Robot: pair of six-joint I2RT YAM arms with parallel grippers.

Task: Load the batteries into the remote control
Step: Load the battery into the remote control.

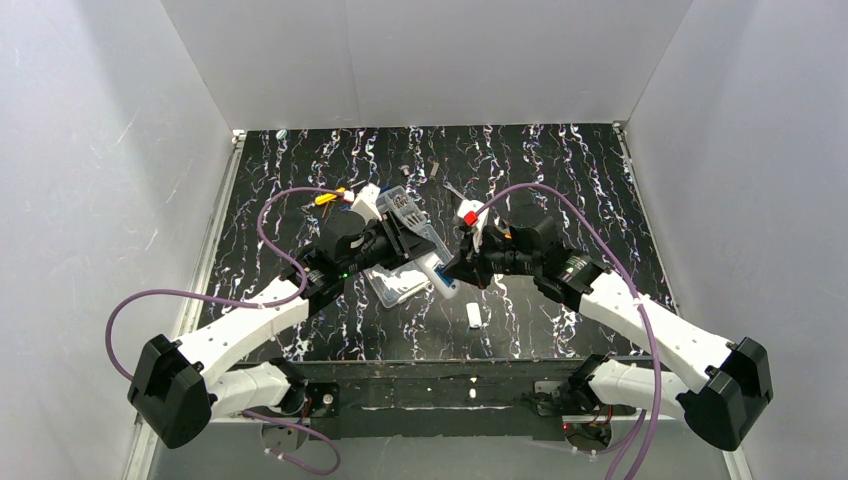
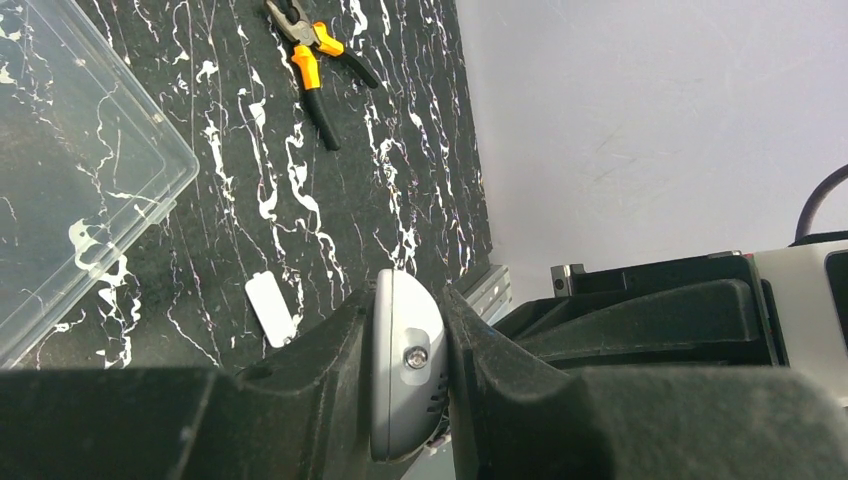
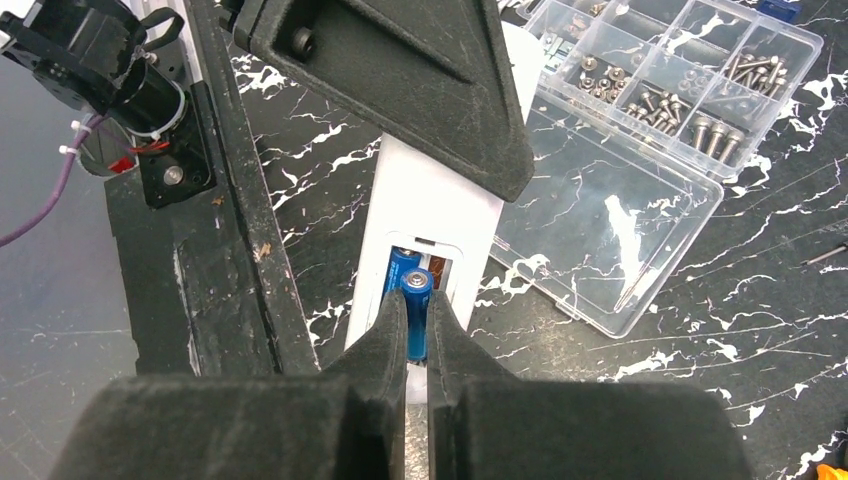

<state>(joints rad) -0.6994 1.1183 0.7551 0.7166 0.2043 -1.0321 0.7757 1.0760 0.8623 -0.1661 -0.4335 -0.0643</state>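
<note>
The white remote control (image 3: 440,190) is held off the table, back side up, with its long recess open. My left gripper (image 2: 405,340) is shut on the remote's rounded grey end (image 2: 400,400). One blue battery (image 3: 402,268) lies in the recess. My right gripper (image 3: 417,322) is shut on the second blue battery (image 3: 417,300), holding it at the recess beside the first. In the top view the left gripper (image 1: 400,245) and right gripper (image 1: 462,262) meet over the table's middle, with the remote (image 1: 438,272) between them.
A clear compartment box (image 3: 640,130) with screws lies open just beyond the remote, and shows in the top view (image 1: 398,288). The small white cover piece (image 1: 474,316) lies on the table near the front. Orange-handled pliers (image 2: 318,60) lie at the back left.
</note>
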